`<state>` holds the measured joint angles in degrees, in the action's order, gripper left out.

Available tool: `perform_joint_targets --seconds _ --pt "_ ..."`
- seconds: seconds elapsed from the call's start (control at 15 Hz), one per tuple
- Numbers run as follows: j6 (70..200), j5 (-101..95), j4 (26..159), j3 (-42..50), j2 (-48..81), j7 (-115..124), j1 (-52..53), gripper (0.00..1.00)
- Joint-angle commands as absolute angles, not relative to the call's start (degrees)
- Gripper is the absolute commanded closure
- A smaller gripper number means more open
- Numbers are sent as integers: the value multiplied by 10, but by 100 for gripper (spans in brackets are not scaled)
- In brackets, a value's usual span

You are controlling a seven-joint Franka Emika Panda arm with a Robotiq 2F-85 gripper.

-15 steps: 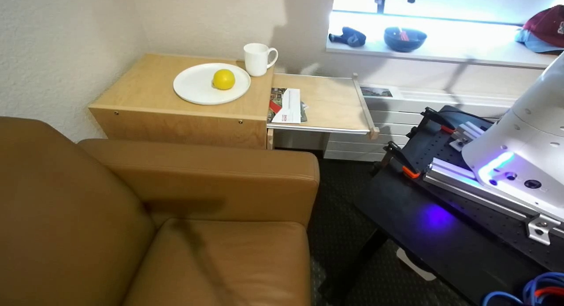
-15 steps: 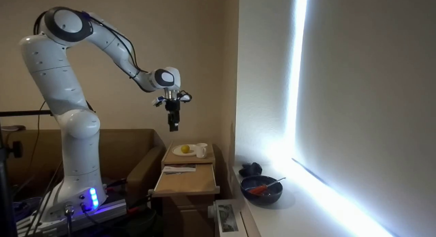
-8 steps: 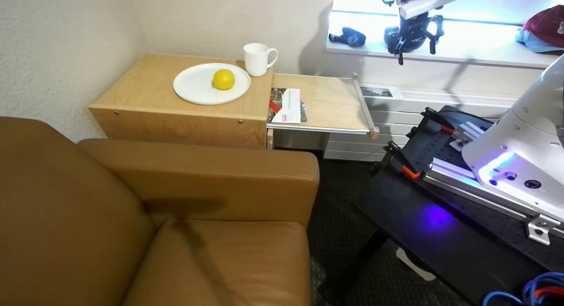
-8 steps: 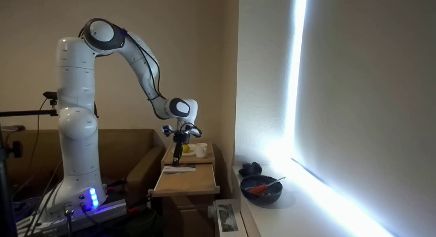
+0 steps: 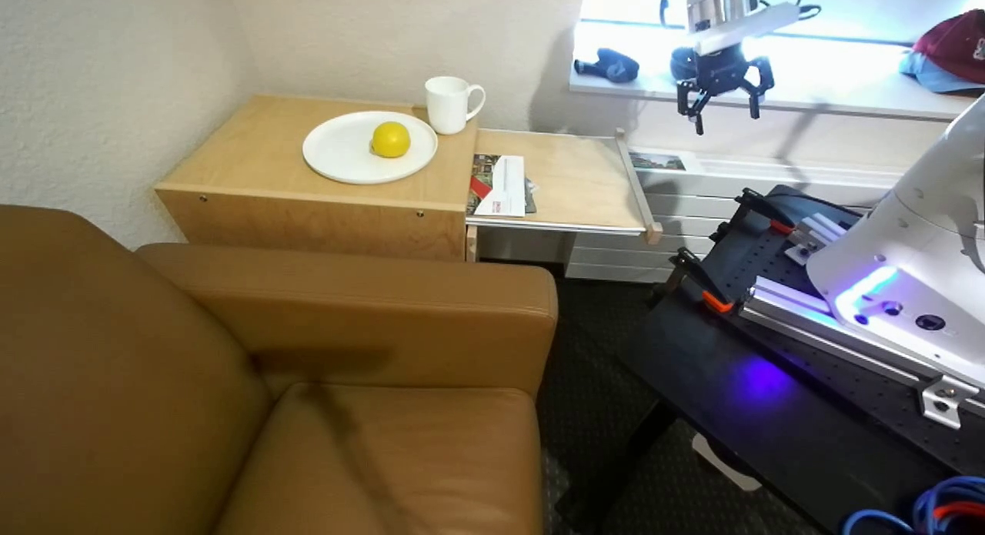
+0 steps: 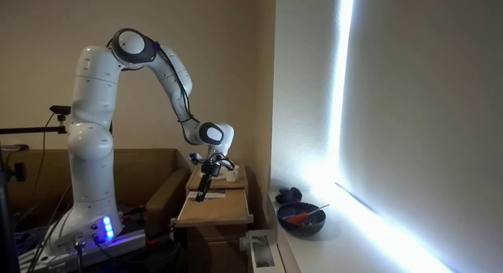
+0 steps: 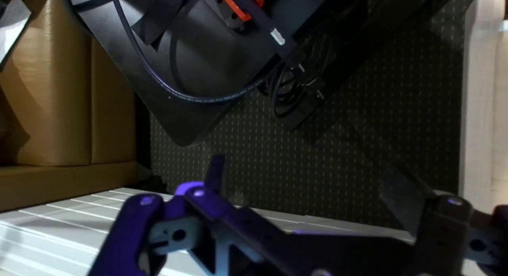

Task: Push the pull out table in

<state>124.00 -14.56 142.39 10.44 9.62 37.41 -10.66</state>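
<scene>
One cabinet (image 5: 254, 146) carries on its top one white plate (image 5: 331, 154), one yellow fruit (image 5: 391, 139) on that plate, and one white mug (image 5: 445, 108) just beside it. Well apart from the cabinet, in an exterior view, one dark bowl (image 6: 304, 230) holds one red-handled screwdriver (image 6: 297, 218). Printed papers (image 5: 505, 185) overlap beside the cabinet, lying on the pull out table (image 5: 581, 173); I cannot count them surely, and the red print on the white sheet is too small to read. The pull out table stands out from the cabinet's front, a little lower than its top: a thin, flat rectangle of light wood, pale along its edges, with one wooden bar (image 5: 637, 185) across the end farthest from the cabinet. Beyond that bar, apart from it, hangs the one gripper (image 5: 726, 120), its two fingers (image 5: 755, 106) spread wide.
</scene>
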Motion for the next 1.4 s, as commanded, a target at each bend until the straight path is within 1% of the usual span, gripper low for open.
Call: perform_joint_targets --seconds 0.0,0.4,0.53,1.0,1.33 --pt "1288 -177 1391 118 190 525 -70 0" --pt "1349 -157 1316 164 348 726 -27 0" --pt "1354 -117 1282 169 384 751 -39 0" --pt "1317 112 1173 116 458 681 -123 0" --pt "1312 204 1176 100 446 640 -139 0"
